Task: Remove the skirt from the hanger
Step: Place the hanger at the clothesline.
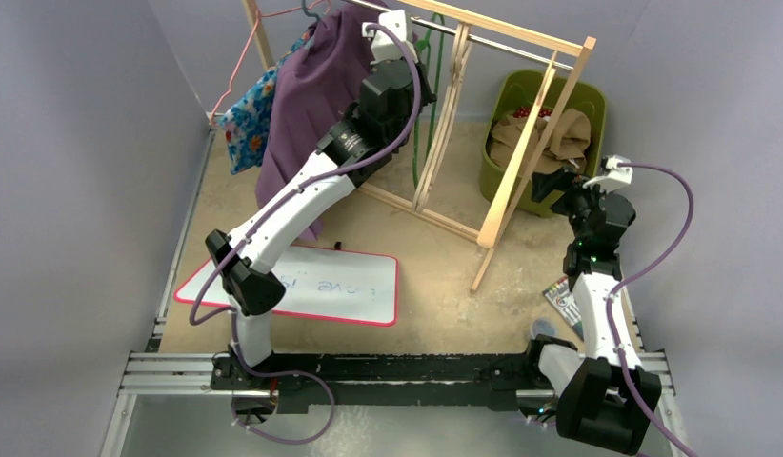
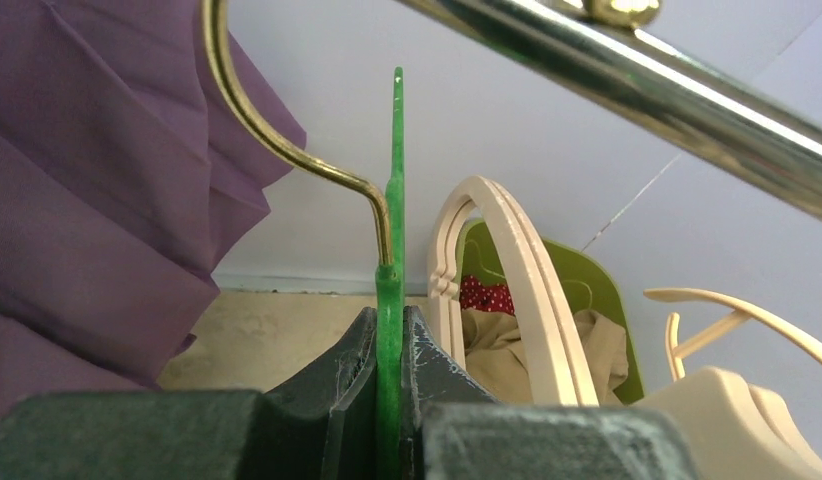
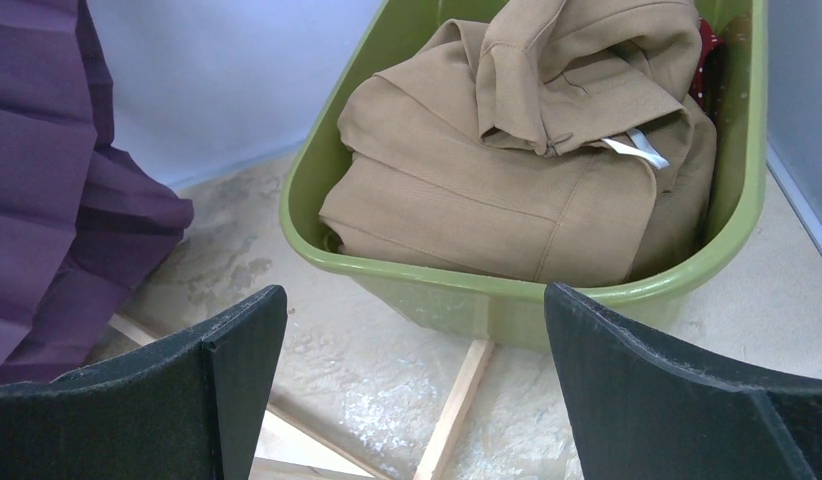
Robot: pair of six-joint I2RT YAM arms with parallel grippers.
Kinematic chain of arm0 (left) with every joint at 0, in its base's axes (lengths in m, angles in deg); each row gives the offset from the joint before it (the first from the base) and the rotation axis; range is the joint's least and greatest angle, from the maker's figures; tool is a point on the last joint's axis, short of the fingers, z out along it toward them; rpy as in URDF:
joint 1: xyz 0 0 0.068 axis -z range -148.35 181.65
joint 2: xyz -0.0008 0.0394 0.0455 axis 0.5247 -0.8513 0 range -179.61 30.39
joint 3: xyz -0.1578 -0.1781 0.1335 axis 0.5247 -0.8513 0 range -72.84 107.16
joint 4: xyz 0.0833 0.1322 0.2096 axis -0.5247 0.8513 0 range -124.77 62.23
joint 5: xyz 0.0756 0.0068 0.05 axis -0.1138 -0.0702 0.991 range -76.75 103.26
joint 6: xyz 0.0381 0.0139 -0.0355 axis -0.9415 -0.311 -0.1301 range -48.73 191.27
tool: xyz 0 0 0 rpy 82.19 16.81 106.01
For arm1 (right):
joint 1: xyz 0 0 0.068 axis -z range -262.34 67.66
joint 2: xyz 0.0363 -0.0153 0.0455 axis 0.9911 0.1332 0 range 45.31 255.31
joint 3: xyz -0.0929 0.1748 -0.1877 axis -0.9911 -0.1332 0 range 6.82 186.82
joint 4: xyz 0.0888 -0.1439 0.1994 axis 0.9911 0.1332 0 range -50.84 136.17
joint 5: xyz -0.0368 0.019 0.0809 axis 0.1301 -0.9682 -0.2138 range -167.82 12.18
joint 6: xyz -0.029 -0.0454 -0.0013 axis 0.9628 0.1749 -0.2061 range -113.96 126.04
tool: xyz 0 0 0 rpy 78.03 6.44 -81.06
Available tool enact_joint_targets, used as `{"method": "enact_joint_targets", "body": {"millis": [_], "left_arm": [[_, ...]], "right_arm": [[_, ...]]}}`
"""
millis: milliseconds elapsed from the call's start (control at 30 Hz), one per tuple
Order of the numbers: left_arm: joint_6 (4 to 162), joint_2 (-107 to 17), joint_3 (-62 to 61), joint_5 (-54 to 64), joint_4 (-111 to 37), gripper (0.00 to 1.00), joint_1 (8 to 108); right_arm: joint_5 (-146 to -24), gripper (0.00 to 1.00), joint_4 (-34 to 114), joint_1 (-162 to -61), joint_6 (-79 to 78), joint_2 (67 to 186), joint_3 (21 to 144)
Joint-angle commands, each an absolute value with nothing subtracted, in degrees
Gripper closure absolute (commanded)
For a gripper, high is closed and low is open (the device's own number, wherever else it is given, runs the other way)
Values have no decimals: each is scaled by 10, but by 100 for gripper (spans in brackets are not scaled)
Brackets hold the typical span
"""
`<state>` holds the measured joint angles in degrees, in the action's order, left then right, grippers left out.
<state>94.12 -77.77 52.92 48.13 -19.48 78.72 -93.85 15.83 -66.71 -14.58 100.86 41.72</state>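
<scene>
**Up at the rail (image 2: 667, 85): left gripper (image 2: 389, 335) clamping a green hanger (image 2: 395, 210)**

The left arm (image 1: 302, 190) is stretching high across the wooden rack (image 1: 507, 181), its fingers squeezing tight on the thin hanger under the metal bar. The purple skirt (image 1: 307, 95) is hanging at the rack's left end, just beside that gripper; how it is fastened is hidden behind the arm. The right arm (image 1: 597, 286) is standing bent, right gripper (image 3: 415, 300) gaping wide and holding nothing, facing the green bin (image 3: 507, 290). Inside, a folded tan garment (image 3: 507, 170) is lying, a red spotted cloth (image 2: 484, 296) peeking out behind.
</scene>
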Motion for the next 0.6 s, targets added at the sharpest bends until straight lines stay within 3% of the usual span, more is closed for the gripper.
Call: {"method": "enact_joint_targets", "body": {"millis": [0, 567], "left_arm": [[912, -800, 582, 516, -207, 100, 802], [869, -804, 583, 558, -232, 100, 836]], "right_arm": [[-944, 1, 121, -668, -153, 1011, 412], [-948, 1, 119, -669, -155, 1017, 412]]}}
